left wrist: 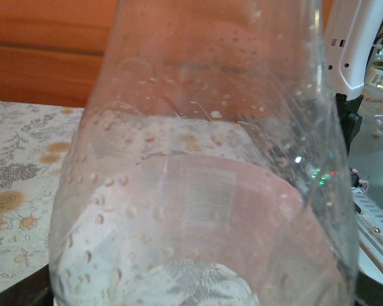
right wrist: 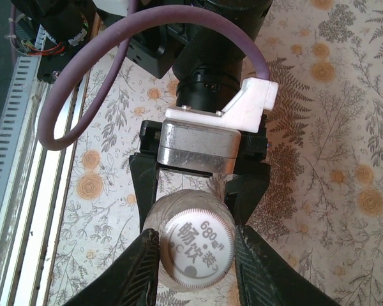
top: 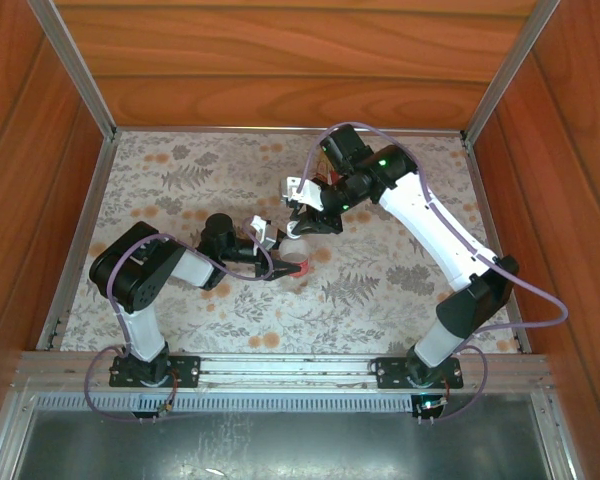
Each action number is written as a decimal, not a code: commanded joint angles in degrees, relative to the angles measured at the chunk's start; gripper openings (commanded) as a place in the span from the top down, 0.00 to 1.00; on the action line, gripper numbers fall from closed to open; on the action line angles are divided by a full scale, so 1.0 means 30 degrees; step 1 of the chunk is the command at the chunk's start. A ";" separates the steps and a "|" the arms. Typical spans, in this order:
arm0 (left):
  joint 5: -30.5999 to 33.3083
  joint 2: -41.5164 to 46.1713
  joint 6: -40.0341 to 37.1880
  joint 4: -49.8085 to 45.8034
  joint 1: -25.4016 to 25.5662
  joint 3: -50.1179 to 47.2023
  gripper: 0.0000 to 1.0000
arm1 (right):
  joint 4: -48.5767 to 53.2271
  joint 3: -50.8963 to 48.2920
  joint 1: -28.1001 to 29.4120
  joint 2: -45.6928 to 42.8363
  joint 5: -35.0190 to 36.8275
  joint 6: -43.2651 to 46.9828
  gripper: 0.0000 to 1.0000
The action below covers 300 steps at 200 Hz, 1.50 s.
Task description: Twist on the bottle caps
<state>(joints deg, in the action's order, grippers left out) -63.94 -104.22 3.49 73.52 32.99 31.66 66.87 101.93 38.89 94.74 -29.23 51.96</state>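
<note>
One bottle [top: 294, 264] sits mid-frame in the top view, clamped by the left gripper [top: 278, 260]. The right gripper [top: 307, 227] pinches the cap [right wrist: 198, 250], lower centre of its wrist view. A crooked cap could cross-thread, and a loose clamp would let the bottle spin.

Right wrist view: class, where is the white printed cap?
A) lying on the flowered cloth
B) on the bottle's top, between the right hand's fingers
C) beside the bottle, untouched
B: the cap sits on the bottle, with the right hand gripping its sides.
</note>
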 commanded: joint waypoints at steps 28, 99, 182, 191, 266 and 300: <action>-0.0570 -0.0180 0.0306 -0.1595 -0.0163 -0.0204 0.33 | 0.0597 0.0411 -0.0153 0.0793 -0.0250 -0.0119 0.67; -0.0472 -0.0120 0.0310 -0.1625 -0.0227 -0.0248 0.34 | -0.0006 0.0023 -0.0139 0.0450 0.0066 -0.1833 0.72; -0.0252 -0.0181 0.0362 -0.1628 -0.0323 -0.0160 0.34 | -0.2310 -0.2388 -0.0265 -0.1066 -0.0219 -0.4919 0.76; -0.0125 -0.0182 0.0412 -0.1630 -0.0309 -0.0118 0.34 | -0.2452 -0.2591 -0.0267 -0.1136 -0.0015 -0.5185 0.77; 0.3423 0.0287 0.0252 -0.1624 -0.0262 -0.0167 0.35 | -0.3276 -0.3565 0.0232 -0.1908 0.3054 -0.9164 0.77; 0.3790 0.0235 -0.0008 -0.1624 -0.0075 0.0110 0.35 | -0.2726 -0.3638 0.0801 -0.1747 0.5094 -1.2141 0.76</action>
<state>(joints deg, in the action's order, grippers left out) -57.67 -103.39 4.99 71.94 32.77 31.66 52.66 92.60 39.83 88.77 -21.26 24.71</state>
